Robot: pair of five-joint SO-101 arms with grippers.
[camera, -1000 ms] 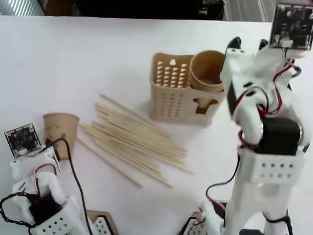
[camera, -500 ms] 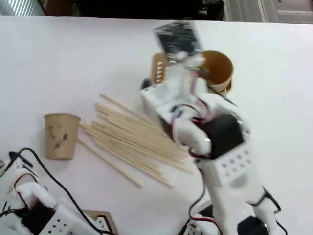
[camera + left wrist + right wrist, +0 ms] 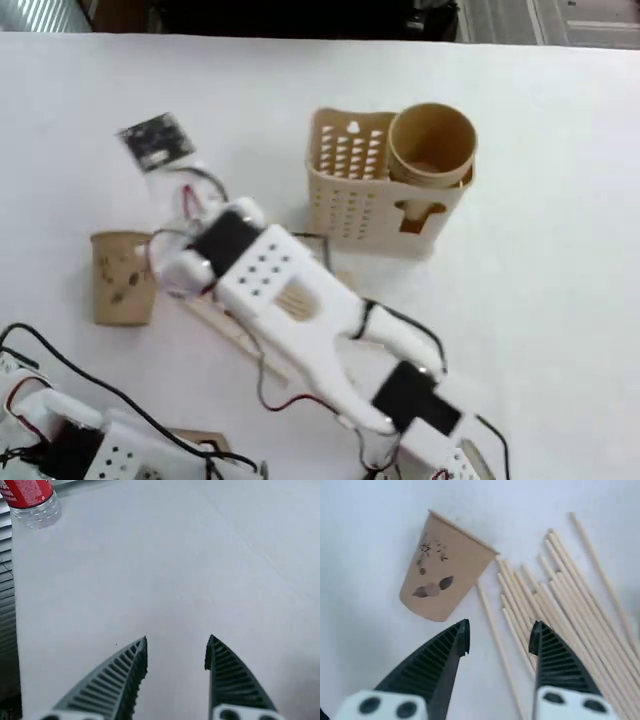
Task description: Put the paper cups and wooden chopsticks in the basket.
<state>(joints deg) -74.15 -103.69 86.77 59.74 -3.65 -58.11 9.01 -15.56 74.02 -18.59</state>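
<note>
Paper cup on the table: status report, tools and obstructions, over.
Right tool open, near loose paper cup, chopsticks alongside. Left tool open, holding nothing. Second cup in basket. Nothing blocking loose paper cup.

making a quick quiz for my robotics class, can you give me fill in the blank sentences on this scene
1. One paper cup sits inside the ___.
2. The right gripper hangs over the table, empty, with its jaws ___.
3. The second paper cup is on the table next to the wooden ___.
4. The bottle in the left wrist view has a ___ label.

Missing words: basket; open; chopsticks; red
</note>
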